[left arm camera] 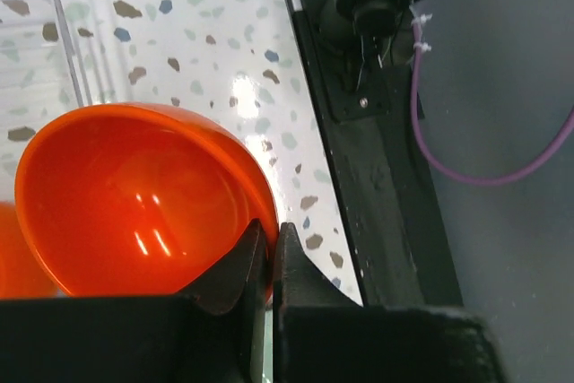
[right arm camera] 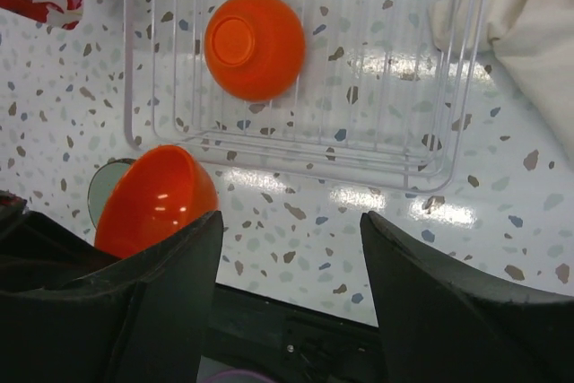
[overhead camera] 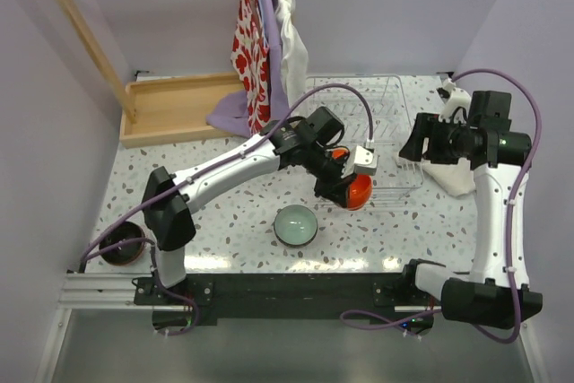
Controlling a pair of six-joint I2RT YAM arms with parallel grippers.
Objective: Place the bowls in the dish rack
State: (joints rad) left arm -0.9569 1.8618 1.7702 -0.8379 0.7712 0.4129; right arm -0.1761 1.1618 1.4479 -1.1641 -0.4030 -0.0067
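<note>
One orange bowl [right arm camera: 254, 45] sat in rack [overhead camera: 395, 123]. My left fingers [left arm camera: 238, 275] pinched second orange bowl [left arm camera: 134, 204]; right fingers [right arm camera: 134, 293] spread, empty. Not loaded: green bowl [overhead camera: 295, 224], dark bowl [overhead camera: 123, 244] on surface [overhead camera: 224, 221].

Premises: a robotics lab test cell, probably dressed as a kitchen counter. Evidence: plain lilac walls [overhead camera: 395, 6] boxing in a speckled tabletop [overhead camera: 233, 213], aluminium rail [overhead camera: 99, 291] along its near edge, exposed purple cable [overhead camera: 531, 105], clear plastic dish rack [overhead camera: 395, 100]
</note>
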